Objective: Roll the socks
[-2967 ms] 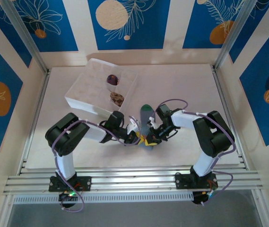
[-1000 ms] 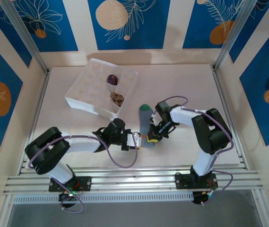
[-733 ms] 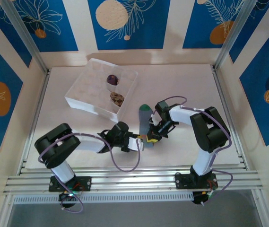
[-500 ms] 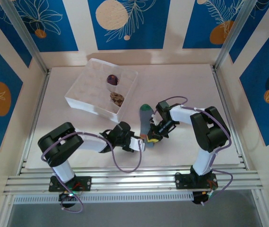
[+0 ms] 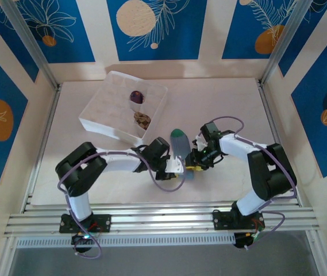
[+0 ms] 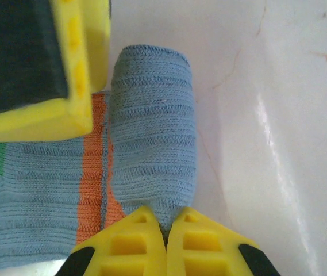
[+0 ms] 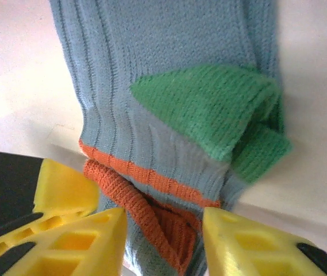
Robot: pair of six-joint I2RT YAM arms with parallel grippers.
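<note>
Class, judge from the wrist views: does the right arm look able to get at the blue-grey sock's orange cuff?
Probably yes. The orange cuff lies uncovered between the open fingers of the right gripper; the left gripper, shut on a fold of the blue-grey sock, sits to one side.

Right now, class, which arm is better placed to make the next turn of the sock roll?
Left, probably. The left claw is shut on the folded end of the sock, ready to turn it. The right claw stands open astride the orange cuff, gripping nothing.
</note>
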